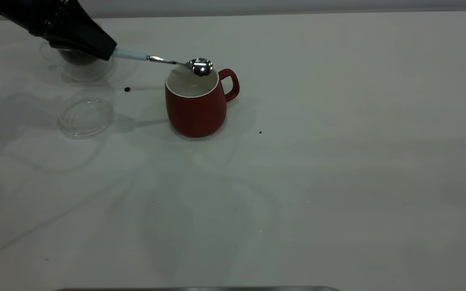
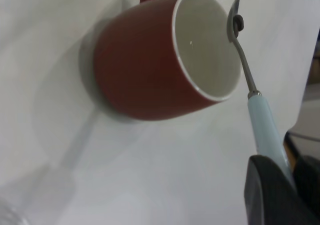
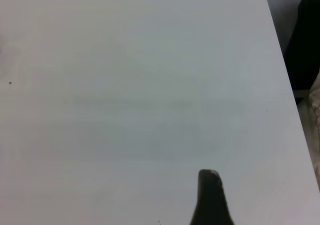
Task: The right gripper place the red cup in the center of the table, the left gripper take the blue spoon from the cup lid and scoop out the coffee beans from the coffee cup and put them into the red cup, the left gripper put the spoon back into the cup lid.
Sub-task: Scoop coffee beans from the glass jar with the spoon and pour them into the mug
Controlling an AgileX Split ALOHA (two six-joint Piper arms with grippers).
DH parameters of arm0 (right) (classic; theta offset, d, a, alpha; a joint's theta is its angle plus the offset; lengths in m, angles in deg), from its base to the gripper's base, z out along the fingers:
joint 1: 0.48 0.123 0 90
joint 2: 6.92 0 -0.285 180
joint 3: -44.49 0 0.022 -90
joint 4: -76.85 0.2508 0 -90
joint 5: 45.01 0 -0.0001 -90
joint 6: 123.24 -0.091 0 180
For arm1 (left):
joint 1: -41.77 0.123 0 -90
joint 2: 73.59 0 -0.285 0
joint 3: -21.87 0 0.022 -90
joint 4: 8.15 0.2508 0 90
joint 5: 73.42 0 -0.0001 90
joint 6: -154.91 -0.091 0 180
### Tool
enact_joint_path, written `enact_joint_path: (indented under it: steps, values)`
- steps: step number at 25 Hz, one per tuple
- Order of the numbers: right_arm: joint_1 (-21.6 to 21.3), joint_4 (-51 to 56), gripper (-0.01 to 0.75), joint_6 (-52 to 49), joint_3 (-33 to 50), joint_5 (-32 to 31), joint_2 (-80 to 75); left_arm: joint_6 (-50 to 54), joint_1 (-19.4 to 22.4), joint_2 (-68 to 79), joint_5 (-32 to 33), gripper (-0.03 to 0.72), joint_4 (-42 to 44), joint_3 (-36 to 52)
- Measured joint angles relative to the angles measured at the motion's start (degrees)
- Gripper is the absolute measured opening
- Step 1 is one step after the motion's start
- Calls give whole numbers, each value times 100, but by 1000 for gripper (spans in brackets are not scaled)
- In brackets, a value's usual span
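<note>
The red cup point(image 1: 195, 106) was seen upright on the table point(image 1: 338, 182), a bit left of center in the exterior view, handle pointed toward that view's right. White inside looked bare from the left wrist view, no beans could be made out at the bottom.

The left gripper point(image 1: 105, 50) was found at the upper left, pinched onto the pale handle of the blue spoon point(image 1: 164, 61). The spoon was held roughly level, w/ the metal bowl over the far rim of the red cup. In the left wrist view 1 of the coffee beans point(image 2: 239, 22) was seen in the spoon bowl, maybe more, couldn't be told.

The coffee cup point(image 1: 75, 60) was mostly hidden behind the left gripper, dark contents visible through the glass. The cup lid point(image 1: 86, 116) was lying flat nearer the camera, just left of the red cup, not touching. 1 stray bean point(image 1: 127, 89) was spotted on the table btwn the red cup and the coffee cup.

Right gripper point(image 3: 210, 197): only 1 dark fingertip was caught in its own wrist view above bare table, so spread or pressed together couldn't be told.
</note>
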Motion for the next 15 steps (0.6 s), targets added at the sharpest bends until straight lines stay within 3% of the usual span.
enact_joint_path:
  steps: [15]
  values:
    - [0, 0, 574, 0, 0, 0, 0, -1298, 0, -76, -561, 123, 127, 0]
